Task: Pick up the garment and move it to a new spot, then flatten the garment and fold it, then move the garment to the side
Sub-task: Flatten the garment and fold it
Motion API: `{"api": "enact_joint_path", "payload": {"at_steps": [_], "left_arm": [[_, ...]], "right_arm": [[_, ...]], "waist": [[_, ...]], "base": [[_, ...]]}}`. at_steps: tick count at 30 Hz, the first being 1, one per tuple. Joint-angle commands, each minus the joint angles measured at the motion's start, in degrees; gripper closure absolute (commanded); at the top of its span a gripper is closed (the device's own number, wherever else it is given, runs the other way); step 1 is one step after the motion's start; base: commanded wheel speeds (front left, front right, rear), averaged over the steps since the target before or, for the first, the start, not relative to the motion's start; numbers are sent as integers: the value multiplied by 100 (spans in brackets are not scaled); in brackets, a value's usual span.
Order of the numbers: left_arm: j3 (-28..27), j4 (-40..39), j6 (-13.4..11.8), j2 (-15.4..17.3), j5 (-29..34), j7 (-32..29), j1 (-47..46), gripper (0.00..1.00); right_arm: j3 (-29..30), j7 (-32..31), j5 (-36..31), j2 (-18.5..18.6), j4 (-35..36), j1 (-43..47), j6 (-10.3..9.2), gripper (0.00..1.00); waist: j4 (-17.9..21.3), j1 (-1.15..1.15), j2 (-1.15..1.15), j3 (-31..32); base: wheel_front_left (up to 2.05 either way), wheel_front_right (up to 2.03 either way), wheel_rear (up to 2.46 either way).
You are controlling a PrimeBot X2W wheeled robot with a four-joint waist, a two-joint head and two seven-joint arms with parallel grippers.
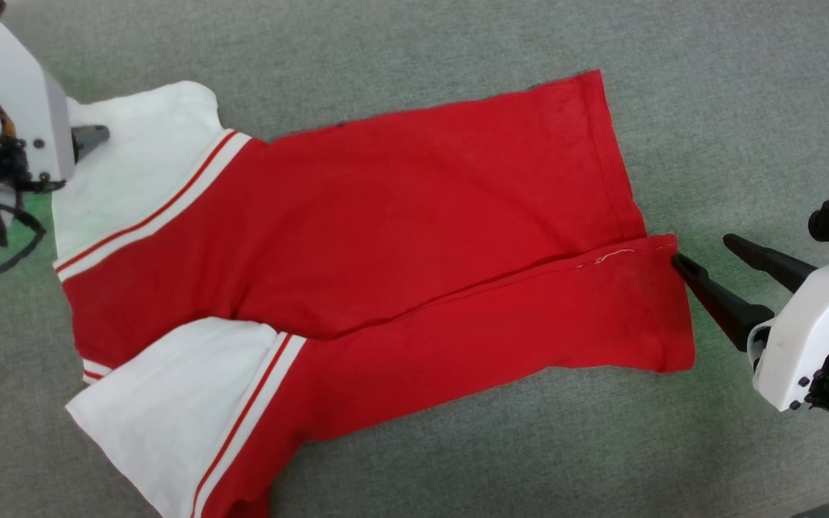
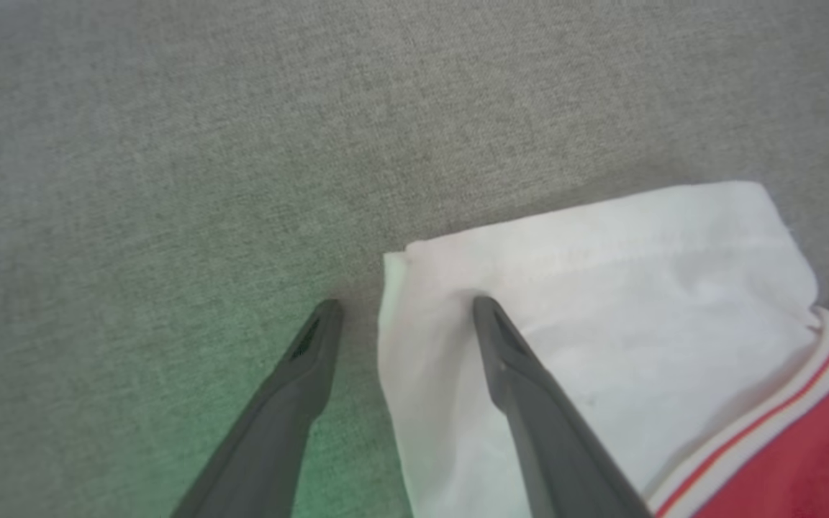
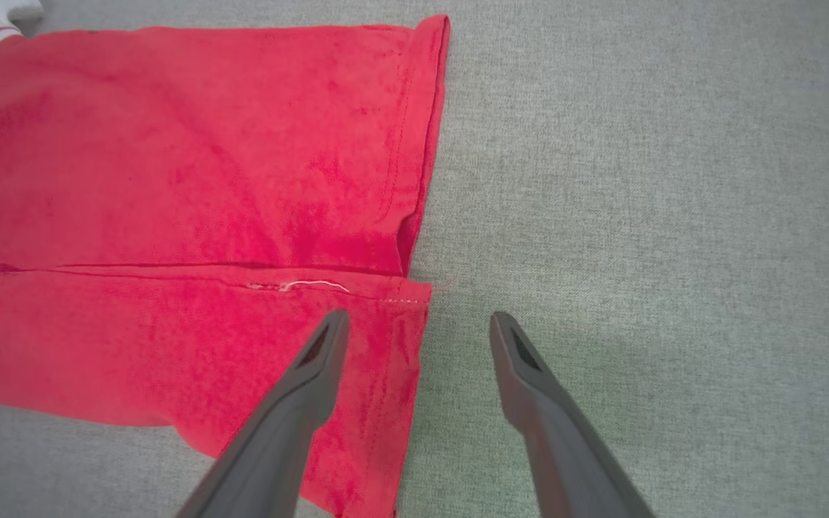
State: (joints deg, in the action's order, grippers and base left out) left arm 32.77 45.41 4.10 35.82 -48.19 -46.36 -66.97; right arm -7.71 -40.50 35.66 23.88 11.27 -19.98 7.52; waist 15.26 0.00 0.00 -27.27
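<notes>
Two-fingered left gripper [image 2: 404, 304] spread wide, empty, straddling white sleeve edge of the garment [image 1: 386, 216], right gripper [image 3: 420, 317] equally wide, empty, straddling its red hem

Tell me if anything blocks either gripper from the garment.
Nothing visible does. The open left gripper straddles the edge of the white sleeve of the garment; the open right gripper straddles its red hem.

A grey, felt-like table [image 1: 745, 86] carries one thing: the garment [image 1: 386, 237] lies flat on it, red body, white sleeves, its near side folded in to lie along the middle.
</notes>
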Motion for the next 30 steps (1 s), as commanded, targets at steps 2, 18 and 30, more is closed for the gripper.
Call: {"api": "enact_joint_path", "payload": {"at_steps": [2,18,30], "left_arm": [[72,150,94,-181,-111,-115,145,100],[333,100,330,-674,-194,233,-282,100],[829,-139,347,-935,-387,480,-458,100]], "right_arm": [[13,36,53,20,-14,-140,-7,0],[-818,-1165,28,479,-1663,-2610,-7,0],[-1301,-1096,-78,247,-3687,-3959,-7,0]], "waist": [[-35,0,0,-12],[-578,0,0,-254],[-1097,0,0,-503]], "base": [[0,0,0],[0,0,0],[0,0,0]]}}
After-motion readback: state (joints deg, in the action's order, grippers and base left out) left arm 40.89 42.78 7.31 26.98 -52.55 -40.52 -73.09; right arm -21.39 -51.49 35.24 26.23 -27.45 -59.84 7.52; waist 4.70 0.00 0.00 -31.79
